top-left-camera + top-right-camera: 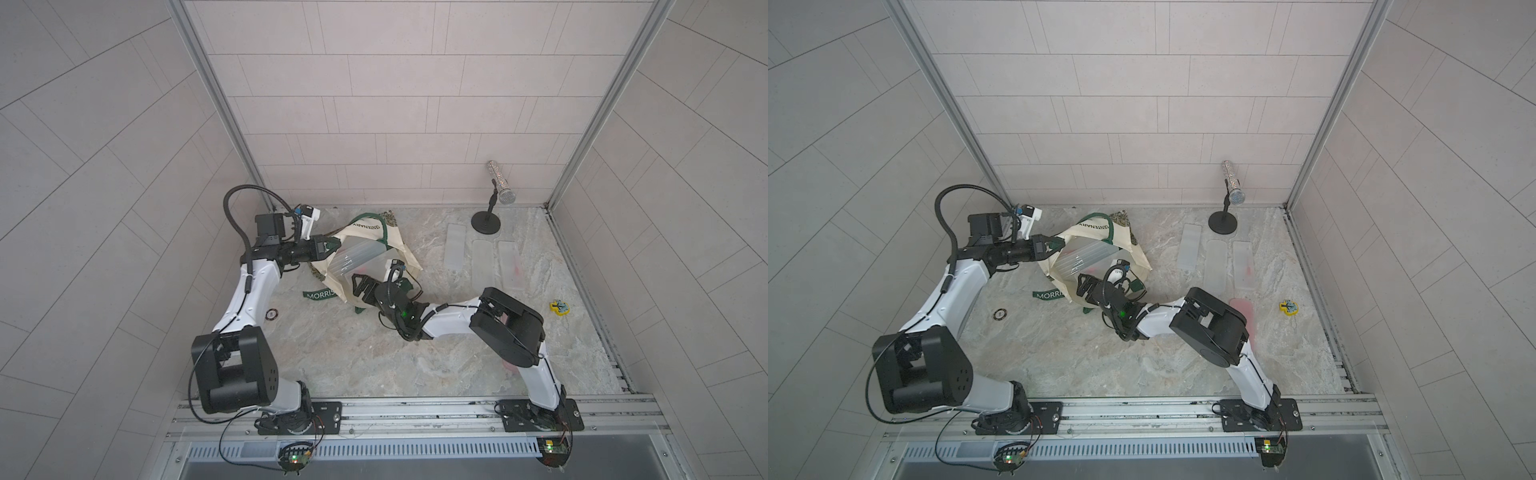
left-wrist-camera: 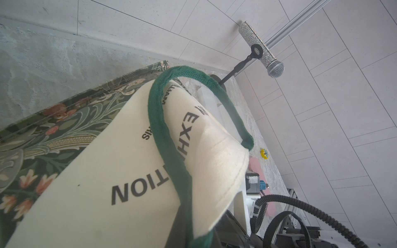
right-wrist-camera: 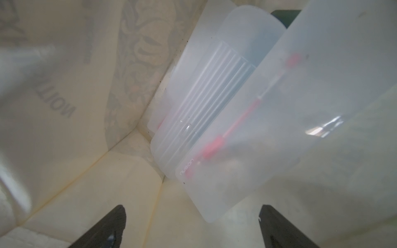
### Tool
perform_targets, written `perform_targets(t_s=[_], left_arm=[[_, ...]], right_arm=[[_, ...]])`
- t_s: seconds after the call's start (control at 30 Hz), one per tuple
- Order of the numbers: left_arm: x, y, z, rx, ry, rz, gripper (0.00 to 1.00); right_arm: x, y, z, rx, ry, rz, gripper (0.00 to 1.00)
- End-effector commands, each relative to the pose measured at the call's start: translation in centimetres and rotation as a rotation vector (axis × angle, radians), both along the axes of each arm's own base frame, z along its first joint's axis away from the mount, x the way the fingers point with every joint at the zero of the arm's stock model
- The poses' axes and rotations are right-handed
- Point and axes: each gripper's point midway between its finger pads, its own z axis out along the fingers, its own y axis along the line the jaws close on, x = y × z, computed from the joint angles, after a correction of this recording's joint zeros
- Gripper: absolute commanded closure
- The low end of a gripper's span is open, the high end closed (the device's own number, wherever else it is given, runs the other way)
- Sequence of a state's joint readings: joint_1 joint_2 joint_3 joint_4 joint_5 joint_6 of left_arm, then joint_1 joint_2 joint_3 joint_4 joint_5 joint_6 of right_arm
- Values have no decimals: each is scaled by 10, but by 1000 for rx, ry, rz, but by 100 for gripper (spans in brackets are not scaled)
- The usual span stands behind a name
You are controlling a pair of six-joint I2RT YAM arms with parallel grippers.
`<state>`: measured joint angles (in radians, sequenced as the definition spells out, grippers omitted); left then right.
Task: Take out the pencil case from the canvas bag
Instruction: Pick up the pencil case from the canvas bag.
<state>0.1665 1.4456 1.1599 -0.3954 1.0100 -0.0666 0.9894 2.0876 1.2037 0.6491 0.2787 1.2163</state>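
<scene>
The cream canvas bag (image 1: 409, 257) (image 1: 1140, 258) lies on its side at the back left of the table, mouth towards the front. My left gripper (image 1: 330, 245) (image 1: 1054, 245) is shut on the bag's rim at the green handle (image 2: 169, 150), holding the mouth up; the cloth hides its fingers in the left wrist view. My right gripper (image 1: 357, 284) (image 3: 192, 208) stands open inside the mouth, empty. Translucent pencil cases lean inside the bag: the nearest pencil case (image 3: 279, 128) (image 1: 357, 257) holds a pink pen, and a ribbed pencil case (image 3: 214, 96) is behind it.
Three translucent cases (image 1: 484, 262) lie side by side at the back right, and a pink one (image 1: 1244, 311) lies partly under my right arm. A silver microphone (image 1: 500, 187) stands on a black base at the back. A yellow toy (image 1: 560, 307) and a dark ring (image 1: 272, 314) lie loose.
</scene>
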Motion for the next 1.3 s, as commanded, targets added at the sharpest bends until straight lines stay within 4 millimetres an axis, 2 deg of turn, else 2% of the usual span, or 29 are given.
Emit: perform_targets(t_s=[0.0, 0.07, 0.2, 0.3, 0.43, 0.57, 0.87, 0.97, 1.13, 1.27], left_arm=[[-9, -6, 24, -28, -74, -52, 100], [-10, -7, 26, -28, -84, -57, 100], [-12, -9, 27, -35, -92, -70, 100], [-13, -10, 29, -44, -94, -79, 100], [-19, -15, 33, -68, -110, -119, 100], [-22, -18, 34, -87, -110, -143, 100], [-24, -20, 34, -93, -124, -166, 100], [-25, -20, 34, -96, -124, -168, 100], [-27, -22, 34, -98, -129, -177, 100], [-28, -23, 35, -101, -135, -186, 100]], right_arm=[[3, -7, -26, 2, 104, -74, 0], [3, -15, -36, -16, 162, -121, 0], [6, -18, -45, -57, 239, -142, 0], [8, -14, -49, -25, 273, -144, 0], [9, -14, -70, -19, 387, -149, 0], [12, -8, -85, 61, 459, -144, 0], [20, 2, -75, 61, 486, -157, 0], [19, -1, -85, 56, 524, -187, 0], [19, -9, -114, 84, 599, -248, 2], [22, -14, -130, 76, 623, -259, 6]])
